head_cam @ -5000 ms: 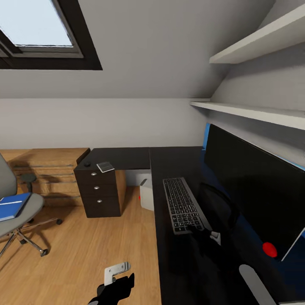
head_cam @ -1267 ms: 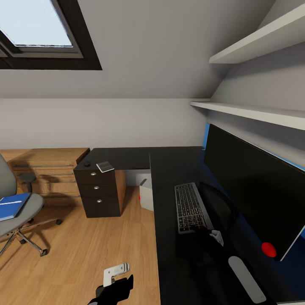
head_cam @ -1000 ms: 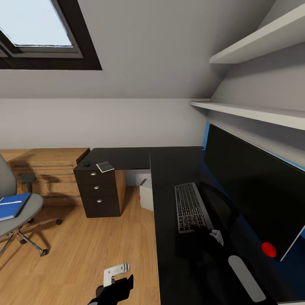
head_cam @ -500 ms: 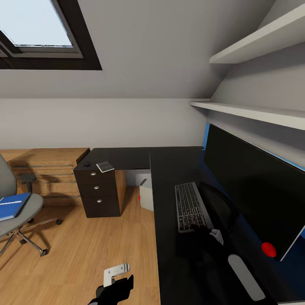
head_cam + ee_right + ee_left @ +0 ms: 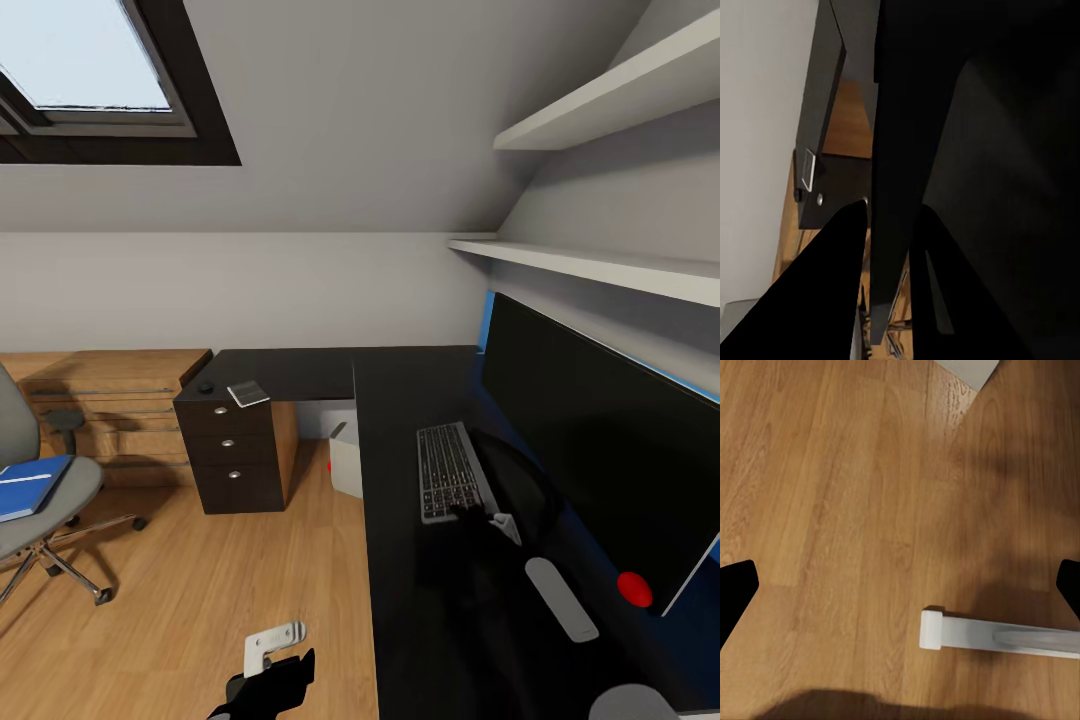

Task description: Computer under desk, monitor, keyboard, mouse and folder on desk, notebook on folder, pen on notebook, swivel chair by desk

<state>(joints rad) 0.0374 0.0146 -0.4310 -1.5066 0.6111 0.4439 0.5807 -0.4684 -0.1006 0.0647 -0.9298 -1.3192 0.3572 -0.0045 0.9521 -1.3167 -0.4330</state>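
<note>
Right now our right gripper point(image 5: 488, 520) sits at the near end of the keyboard point(image 5: 449, 471), its dark fingers point(image 5: 832, 277) closed to a narrow slot on the keyboard's near edge, so it is clamped on the keyboard. That keyboard lies on the desk point(image 5: 400, 400), lengthwise along the run beside the monitor point(image 5: 600, 440), touching the ring of the monitor's stand. The monitor stands along the desk's back edge, against the blue panel, with its red dot at the lower near corner.

Our left gripper point(image 5: 272, 655) hangs low over the wood floor point(image 5: 832, 472), off the desk's front edge; in the left wrist view its two black fingers point(image 5: 735, 592) stand wide apart with nothing between them.

Over on the far wing of the desk, above the drawers, the notebook point(image 5: 248, 393) lies near the front edge, and the mouse point(image 5: 205, 387) sits just beside it, toward the end corner. We cannot make out the pen.

Under the desk, in the inner corner, the computer point(image 5: 346, 462) stands on the floor. The swivel chair point(image 5: 40, 500) is well apart from the desk, and the folder point(image 5: 30, 485) lies flat on its seat. Behind the chair stands a light-wood dresser point(image 5: 110, 400).
</note>
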